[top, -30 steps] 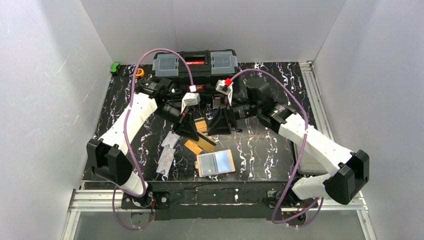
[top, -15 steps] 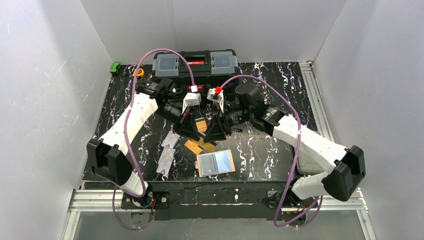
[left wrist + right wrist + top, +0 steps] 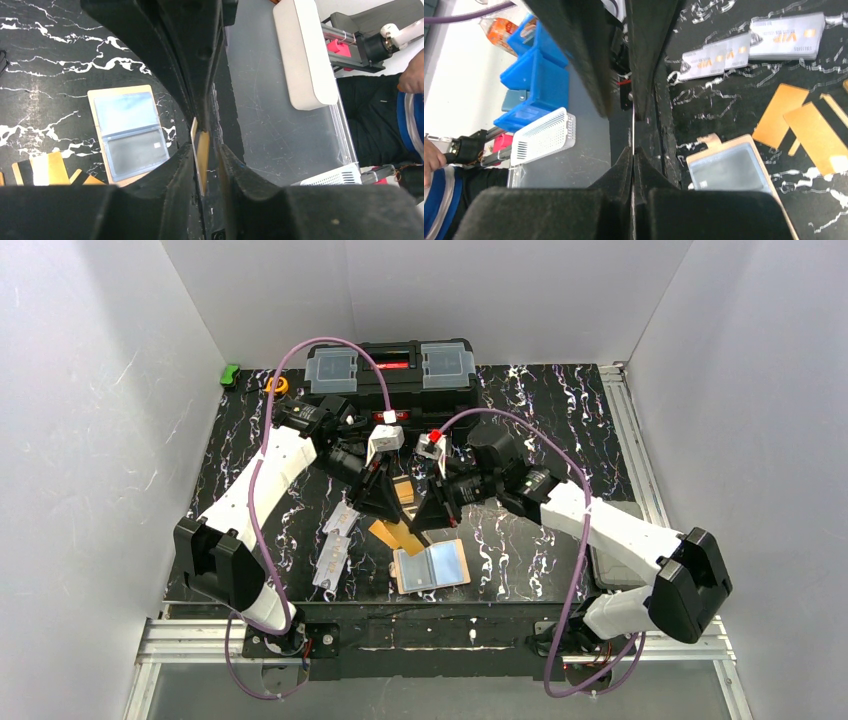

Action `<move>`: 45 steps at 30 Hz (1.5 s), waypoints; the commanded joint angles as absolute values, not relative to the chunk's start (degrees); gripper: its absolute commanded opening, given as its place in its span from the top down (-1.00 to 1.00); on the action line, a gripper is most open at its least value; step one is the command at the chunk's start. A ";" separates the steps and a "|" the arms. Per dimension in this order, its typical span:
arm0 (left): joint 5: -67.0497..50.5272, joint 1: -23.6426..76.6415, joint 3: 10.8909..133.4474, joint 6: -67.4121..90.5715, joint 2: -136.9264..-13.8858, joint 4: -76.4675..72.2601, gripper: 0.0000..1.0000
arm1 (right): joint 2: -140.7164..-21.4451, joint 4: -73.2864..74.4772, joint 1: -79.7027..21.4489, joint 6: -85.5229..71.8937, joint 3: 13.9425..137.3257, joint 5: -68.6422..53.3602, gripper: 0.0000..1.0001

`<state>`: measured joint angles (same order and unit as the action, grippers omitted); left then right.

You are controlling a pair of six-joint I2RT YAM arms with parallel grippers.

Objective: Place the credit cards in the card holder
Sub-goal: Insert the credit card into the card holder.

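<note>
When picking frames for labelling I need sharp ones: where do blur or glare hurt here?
Top external: even light, sharp; card holder pockets shine pale. Left wrist: close black left fingers soft, card holder crisp. Right wrist: right fingers blurred, VIP cards readable.

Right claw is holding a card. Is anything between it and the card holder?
Nothing visible lies between them. The right claw is shut on the credit card near the far edge of the open card holder. The left claw, slightly open, flanks the same card, and the loose cards lie beside the holder.
</note>
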<state>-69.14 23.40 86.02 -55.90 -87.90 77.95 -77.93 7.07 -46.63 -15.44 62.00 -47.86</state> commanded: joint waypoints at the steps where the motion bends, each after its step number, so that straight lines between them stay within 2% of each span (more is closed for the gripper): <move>1: -68.63 23.56 86.18 -57.11 -87.46 77.97 0.34 | -74.68 1.62 -46.70 -18.49 56.58 -43.92 0.97; 2: -67.75 23.58 84.96 -57.84 -86.89 77.56 0.19 | -74.34 0.71 -46.34 -19.35 54.74 -42.83 0.97; 6: -61.42 23.78 76.30 -61.55 -82.92 71.86 -0.13 | -72.35 -6.06 -44.36 -26.11 44.44 -39.46 0.97; 8: -57.87 24.37 70.23 -62.71 -80.16 66.88 -0.21 | -71.44 -9.89 -43.68 -29.79 38.56 -37.90 0.97; 14: -49.62 29.12 53.67 -71.20 -72.88 51.67 -0.12 | -73.65 -20.23 -43.53 -38.51 29.02 -33.60 0.97; 17: -48.28 31.68 49.97 -75.67 -73.39 47.05 -0.09 | -75.43 -22.52 -43.49 -40.40 27.38 -31.80 0.97; 32: -43.89 35.27 42.77 -91.22 -80.38 37.05 -0.05 | -80.29 -31.28 -40.30 -45.69 23.29 -28.73 0.97; 41: -41.82 36.03 41.88 -93.48 -83.54 34.63 0.02 | -80.43 -31.72 -40.17 -46.37 23.09 -28.46 0.97; 45: -40.27 36.43 41.40 -95.06 -84.42 34.17 0.16 | -80.69 -32.75 -40.17 -46.87 22.31 -28.59 0.97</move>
<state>-40.66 35.79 42.57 -92.18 -83.88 34.20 -80.34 -29.06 -40.47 -46.33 23.42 -28.69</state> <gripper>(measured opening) 0.451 0.024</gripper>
